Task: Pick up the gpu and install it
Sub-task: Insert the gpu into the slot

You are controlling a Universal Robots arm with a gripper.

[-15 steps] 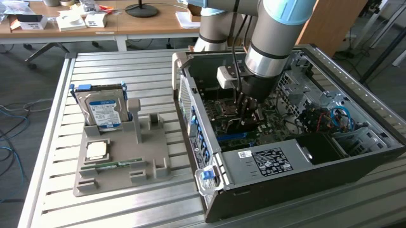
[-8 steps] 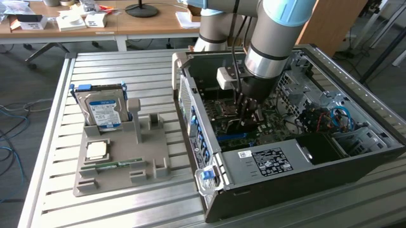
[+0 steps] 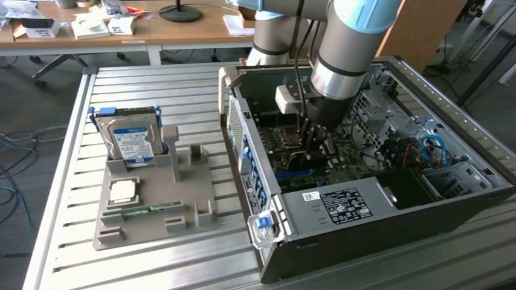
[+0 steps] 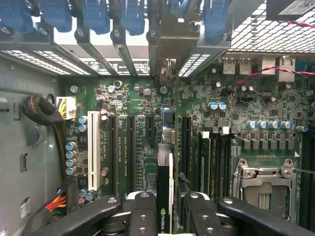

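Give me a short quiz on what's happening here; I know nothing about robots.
1. True or false: the gripper holds the thin black graphics card edge-on over the green motherboard.
2. What stands in the grey plastic tray beside the open black computer case? A) silver hard drive with blue label B) red fan C) yellow screwdriver
3. Fill in: the gripper is ___ the case.

Key: 1 true; 2 A; 3 inside.

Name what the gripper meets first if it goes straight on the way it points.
Probably the motherboard, right beneath the gpu that the gripper holds edge-on; the card would touch first, though depth is unclear.
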